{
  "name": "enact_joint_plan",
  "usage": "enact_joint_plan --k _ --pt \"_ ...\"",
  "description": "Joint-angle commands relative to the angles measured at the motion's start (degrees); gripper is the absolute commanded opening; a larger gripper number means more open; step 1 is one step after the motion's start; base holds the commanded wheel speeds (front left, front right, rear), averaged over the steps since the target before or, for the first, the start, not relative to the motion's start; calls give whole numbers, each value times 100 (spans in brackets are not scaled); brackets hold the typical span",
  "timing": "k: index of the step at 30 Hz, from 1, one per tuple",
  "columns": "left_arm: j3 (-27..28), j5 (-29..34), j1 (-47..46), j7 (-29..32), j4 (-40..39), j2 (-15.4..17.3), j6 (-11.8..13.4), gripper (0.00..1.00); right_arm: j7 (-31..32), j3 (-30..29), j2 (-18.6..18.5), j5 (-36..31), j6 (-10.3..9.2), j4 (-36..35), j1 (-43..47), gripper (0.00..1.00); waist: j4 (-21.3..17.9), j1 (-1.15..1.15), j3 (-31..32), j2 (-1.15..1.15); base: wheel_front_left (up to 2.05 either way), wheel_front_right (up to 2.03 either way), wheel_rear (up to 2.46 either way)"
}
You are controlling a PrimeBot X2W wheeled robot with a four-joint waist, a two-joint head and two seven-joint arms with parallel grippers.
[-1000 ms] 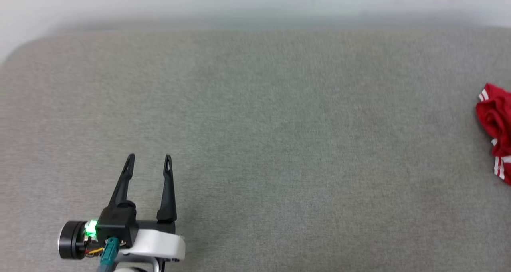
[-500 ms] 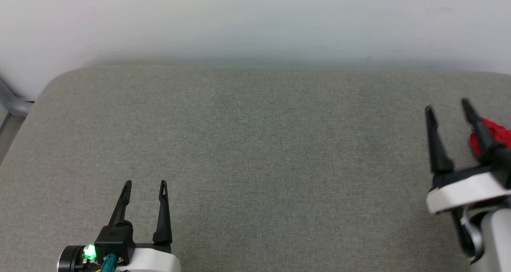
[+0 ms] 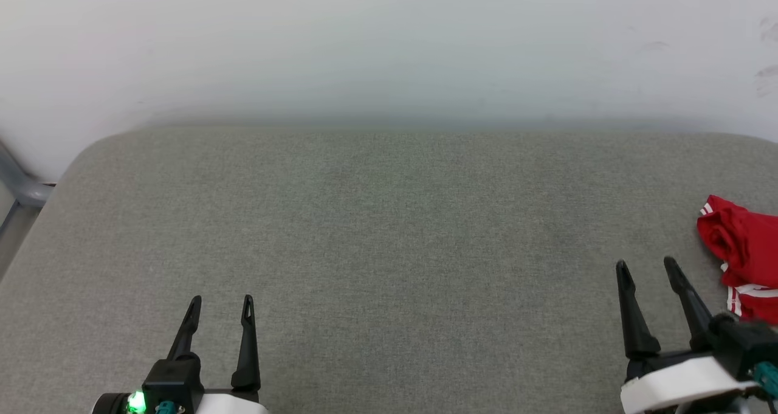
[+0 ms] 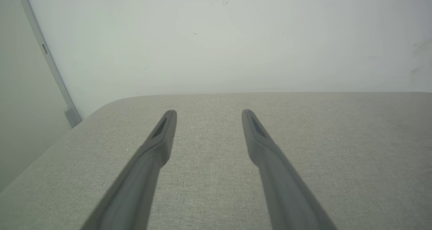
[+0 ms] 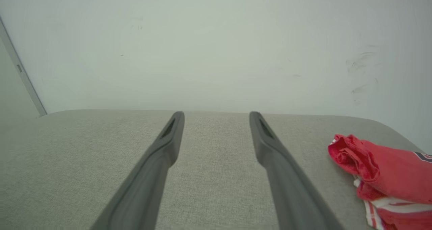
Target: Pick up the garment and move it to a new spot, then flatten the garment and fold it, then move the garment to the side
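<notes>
The garment [image 3: 744, 256], red with white stripe trim, lies folded in a bundle at the far right edge of the grey cushioned surface [image 3: 389, 231]. In the right wrist view the garment [image 5: 391, 176] sits to the right of my fingers. My right gripper [image 3: 646, 265] is open at the lower right, just left of the garment and apart from it, nothing between its fingers. At the lower left, my left gripper [image 3: 221, 301] is also open and empty, far from the garment. In the wrist views both the left gripper [image 4: 209, 112] and the right gripper [image 5: 216, 114] hover over bare fabric.
A pale wall [image 3: 389, 49] runs behind the surface's far edge. The surface's rounded left corner [image 3: 91, 152] borders a grey metal frame piece [image 3: 18, 186]. Wide bare fabric lies between the two grippers.
The head camera has tilted up, showing more wall. My right gripper came into view, then dropped lower and slightly left, uncovering the garment. The left gripper shifted slightly.
</notes>
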State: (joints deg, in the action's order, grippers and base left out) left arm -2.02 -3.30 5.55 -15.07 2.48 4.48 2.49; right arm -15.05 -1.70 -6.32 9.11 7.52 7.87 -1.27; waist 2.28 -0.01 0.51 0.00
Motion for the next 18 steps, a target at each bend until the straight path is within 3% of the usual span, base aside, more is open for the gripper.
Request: enact_joint_plan --k 1,18 --pt "13 -50 58 -13 12 -27 -51 100 -12 -49 75 -1 -7 -104 173 100 -20 1 30 0 0 0 0" --pt "61 -43 217 -13 126 -60 -254 100 -12 -289 341 -33 -7 -723 1027 100 -49 1 225 0 0 0 0"
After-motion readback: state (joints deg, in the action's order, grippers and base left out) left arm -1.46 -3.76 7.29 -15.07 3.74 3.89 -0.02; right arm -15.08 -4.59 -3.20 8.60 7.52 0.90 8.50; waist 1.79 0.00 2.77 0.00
